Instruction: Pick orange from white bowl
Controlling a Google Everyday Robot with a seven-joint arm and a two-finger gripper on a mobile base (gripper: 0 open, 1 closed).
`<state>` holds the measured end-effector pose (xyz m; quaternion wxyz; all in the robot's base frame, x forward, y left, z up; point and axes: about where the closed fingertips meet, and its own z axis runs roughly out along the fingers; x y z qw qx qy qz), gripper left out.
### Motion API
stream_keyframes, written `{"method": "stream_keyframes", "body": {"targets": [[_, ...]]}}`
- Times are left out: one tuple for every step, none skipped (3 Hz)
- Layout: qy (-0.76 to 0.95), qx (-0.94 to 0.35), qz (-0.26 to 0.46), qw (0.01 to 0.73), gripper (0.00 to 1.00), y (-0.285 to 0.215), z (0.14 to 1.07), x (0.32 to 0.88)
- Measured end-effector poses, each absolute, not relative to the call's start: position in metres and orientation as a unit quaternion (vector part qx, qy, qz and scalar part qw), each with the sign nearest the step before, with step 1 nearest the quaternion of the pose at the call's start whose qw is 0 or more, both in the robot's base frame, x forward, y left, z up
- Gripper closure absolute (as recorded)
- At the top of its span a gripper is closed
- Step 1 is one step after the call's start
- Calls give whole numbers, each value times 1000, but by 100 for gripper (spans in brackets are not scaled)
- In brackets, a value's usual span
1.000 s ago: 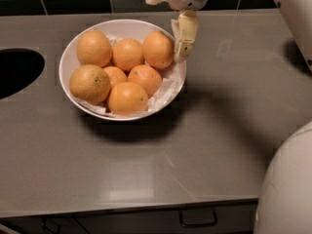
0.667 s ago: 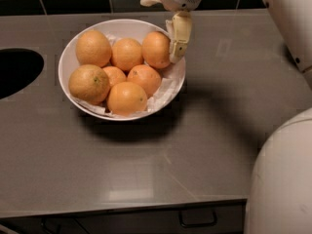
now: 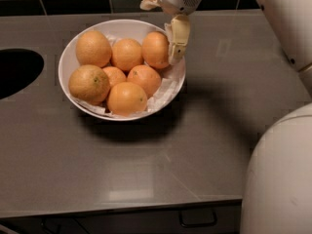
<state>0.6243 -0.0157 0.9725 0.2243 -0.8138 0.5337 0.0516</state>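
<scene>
The white bowl stands on the grey counter, lined with crumpled white paper and holding several oranges. The orange, smooth, deep orange and slightly oval, lies at the back right of the bowl. My gripper hangs over the bowl's back right rim and is open. One cream finger reaches down against the right side of that orange. The other finger is behind and above it. Two paler, dimpled oranges lie on the left side of the bowl.
A dark round opening is cut in the counter at the left. My white arm crosses the top right and my white body fills the bottom right. Black tiles run along the back. A drawer handle sits below the counter's front edge.
The gripper has moved a little left and down, bringing its near finger up against the right side of the back-right orange. The oranges and bowl have not moved.
</scene>
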Motion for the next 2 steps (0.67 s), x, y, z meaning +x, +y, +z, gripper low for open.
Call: {"method": "stream_keyframes", "body": {"targets": [[534, -814, 52, 224, 0, -16, 972, 625], [535, -813, 54, 221, 0, -16, 969, 626]]}}
